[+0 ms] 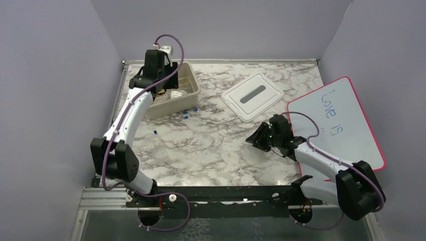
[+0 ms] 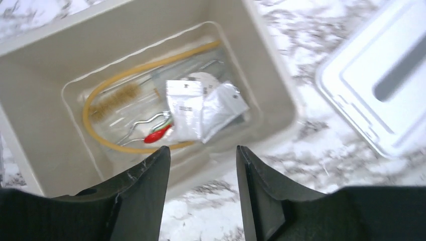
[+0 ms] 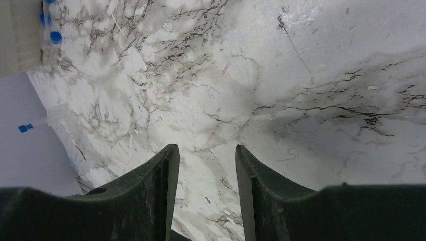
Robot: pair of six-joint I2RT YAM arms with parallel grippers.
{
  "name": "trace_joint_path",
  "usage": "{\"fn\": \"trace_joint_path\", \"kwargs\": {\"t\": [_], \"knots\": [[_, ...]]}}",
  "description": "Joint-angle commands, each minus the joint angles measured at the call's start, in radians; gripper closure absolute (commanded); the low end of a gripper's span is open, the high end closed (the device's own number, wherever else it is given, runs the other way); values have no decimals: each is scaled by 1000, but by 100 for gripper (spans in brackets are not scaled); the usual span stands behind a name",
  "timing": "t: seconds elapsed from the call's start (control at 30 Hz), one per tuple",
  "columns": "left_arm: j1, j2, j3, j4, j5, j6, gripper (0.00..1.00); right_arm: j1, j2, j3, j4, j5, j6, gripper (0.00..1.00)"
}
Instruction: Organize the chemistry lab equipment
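The beige bin (image 2: 40, 90) holds an amber tubing loop (image 2: 86, 111), a brown brush (image 2: 116, 99), black-and-white packets (image 2: 185, 108) and metal tongs (image 2: 142, 124) beside a red-and-green tool tip (image 2: 158, 134). I cannot make out the wire gauze. My left gripper (image 2: 202, 148) is open and empty above the bin's near wall; it also shows in the top view (image 1: 162, 79). Tiny blue pieces (image 1: 186, 113) lie on the table beside the bin (image 1: 188, 80), with another further front (image 1: 155, 132). My right gripper (image 1: 257, 138) is open and empty low over bare marble, its fingertips (image 3: 173, 150) apart. Blue pieces (image 3: 55, 36) show at its far left.
A white lid (image 1: 252, 96) lies flat at the back centre; it also shows in the left wrist view (image 2: 382, 75). A red-bordered whiteboard (image 1: 336, 125) rests on the right edge of the table, under the right arm. Lavender walls enclose the marble table (image 1: 211, 150).
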Motion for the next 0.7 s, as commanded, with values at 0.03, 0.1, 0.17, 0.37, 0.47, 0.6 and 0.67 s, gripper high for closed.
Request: {"fn": "trace_joint_path", "kwargs": {"t": [0.03, 0.1, 0.17, 0.37, 0.47, 0.6, 0.67], "knots": [[-153, -220, -153, 82, 74, 189, 39, -1, 3, 34, 24, -7, -20, 50], [-247, -311, -341, 162, 147, 342, 31, -2, 2, 29, 32, -16, -13, 50], [-275, -299, -389, 167, 158, 369, 31, -2, -2, 27, 30, -18, -13, 50], [-390, -246, -528, 182, 171, 622, 36, -1, -30, 14, 22, -13, -14, 50], [-414, -231, -586, 241, 83, 661, 38, -2, -44, 2, 22, -10, -14, 50], [-415, -165, -582, 251, -54, 724, 42, -2, -41, -7, 34, -16, -13, 50], [-415, -134, -574, 249, -107, 755, 45, -2, -35, -6, 38, -21, -14, 50]]}}
